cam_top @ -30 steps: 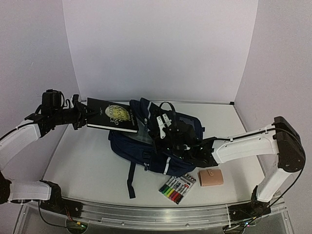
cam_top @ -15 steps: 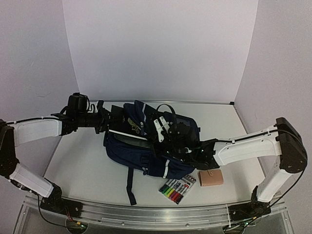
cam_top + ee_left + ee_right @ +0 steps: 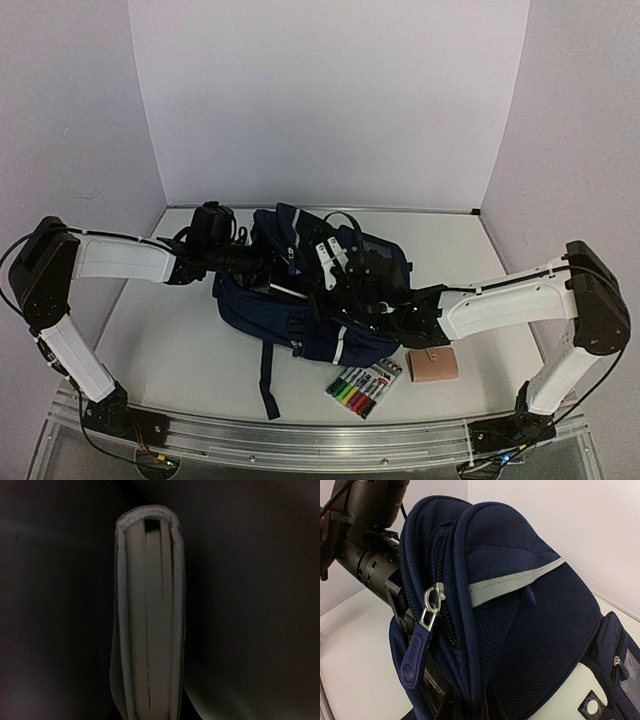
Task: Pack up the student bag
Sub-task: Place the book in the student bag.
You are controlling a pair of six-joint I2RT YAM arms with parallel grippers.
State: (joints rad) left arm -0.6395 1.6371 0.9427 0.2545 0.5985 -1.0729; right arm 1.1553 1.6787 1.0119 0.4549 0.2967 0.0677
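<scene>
— Whereabouts of the bag (image 3: 262, 308)?

— Lies in the middle of the table (image 3: 165, 340), between the two arms, with the mouth toward the left arm and one strap (image 3: 268, 375) trailing toward the near edge.

— And the right claw (image 3: 470, 707)?

— Pinched all but fully closed on the rim of the mouth, lifting that lip clear of the rest (plainest from its own wrist, with the piping running straight down between the fingers). Just left of the grip, a dangling zip pull (image 3: 417, 652); across the flap, a grey stripe (image 3: 515, 580).

— Left claw (image 3: 255, 263)?

— Reaches in from the left, tip buried in the mouth. Parted only narrowly and clamped on a book (image 3: 150, 630).

— Sure of that?

— Fairly. From its wrist, shows only the page edge running straight out from bottom centre, with dark lining all round. Cannot make out the fingers themselves in that gloom.

— How far in, the book?

— Mostly inside. From above, shows just a thin white edge at the mouth.

— Anything else about?

— Toward the near edge, right of the strap, a pack of markers (image 3: 365, 385). Just beside it on the right, a tan purse (image 3: 433, 365). Both near the bag.
</scene>
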